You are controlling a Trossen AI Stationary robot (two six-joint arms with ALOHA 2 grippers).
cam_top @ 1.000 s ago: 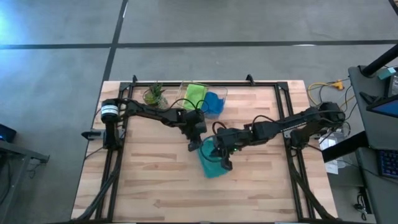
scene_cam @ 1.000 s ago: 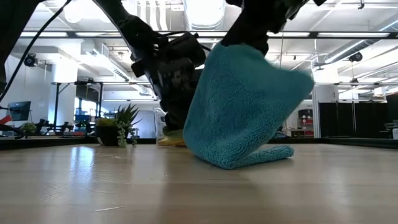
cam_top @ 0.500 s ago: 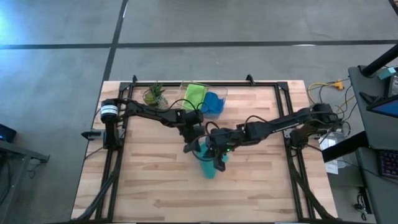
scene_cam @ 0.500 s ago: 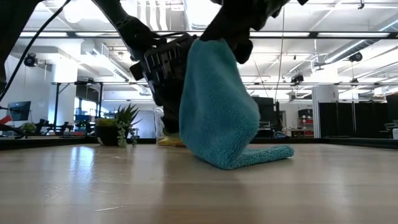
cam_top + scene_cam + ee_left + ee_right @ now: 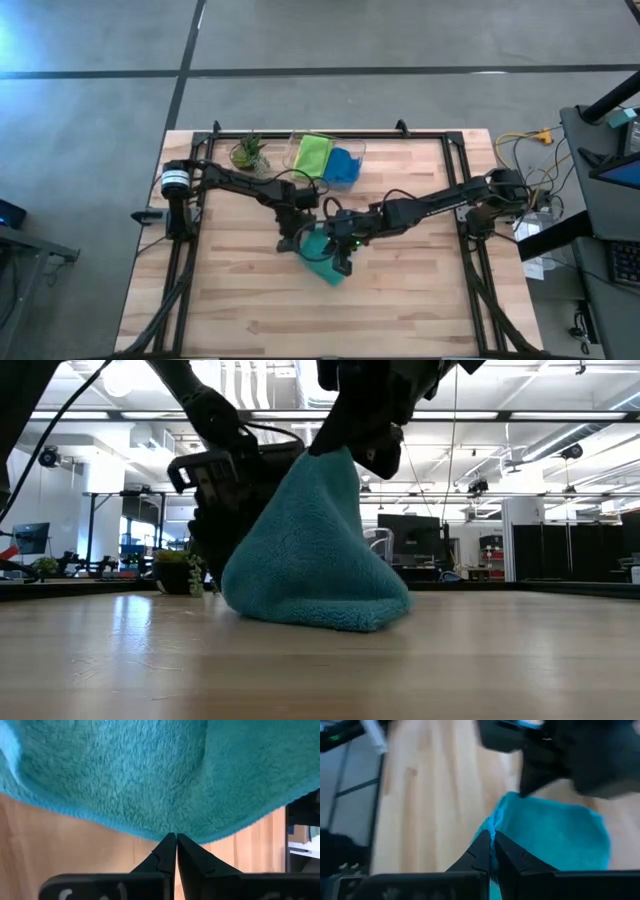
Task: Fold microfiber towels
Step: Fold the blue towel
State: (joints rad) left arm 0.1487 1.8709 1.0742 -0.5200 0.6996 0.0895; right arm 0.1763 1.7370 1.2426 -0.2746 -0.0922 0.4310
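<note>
The teal towel [image 5: 320, 257] stands as a tent-shaped heap near the table's middle, its lower folds [image 5: 330, 615] resting on the wood. My right gripper [image 5: 341, 250] is shut on the towel's peak [image 5: 345, 455]. My left gripper [image 5: 293, 237] is shut on the towel's left side, low down. The lime green towel [image 5: 312, 152] and the dark blue towel [image 5: 343, 166] lie in the clear bin [image 5: 357, 148] at the far edge. The yellow towel does not show. My left gripper pinches the teal towel's hemmed edge [image 5: 172, 831] between its two fingertips, at the towel's left side, close above the table. The cloth beyond the fingers sags slack. My right gripper pinches an edge of the teal towel [image 5: 492, 827] between its two fingertips, coming slanting from above and the right. That edge is the heap's highest point [image 5: 345, 455]. The cloth hangs down from it and widens onto the table.
A small potted plant [image 5: 248, 152] stands at the far left beside the clear bin. Bare wood lies in front of the towel toward the near edge [image 5: 330, 320] and on both sides. Black rails [image 5: 195, 260] run along the table's left and right edges.
My right gripper has carried the towel's raised edge toward the table's left. My left gripper has gone toward the left and near edges and down with its edge. The towel's flat tail on the right has been drawn in, and the cloth has folded over to the left.
</note>
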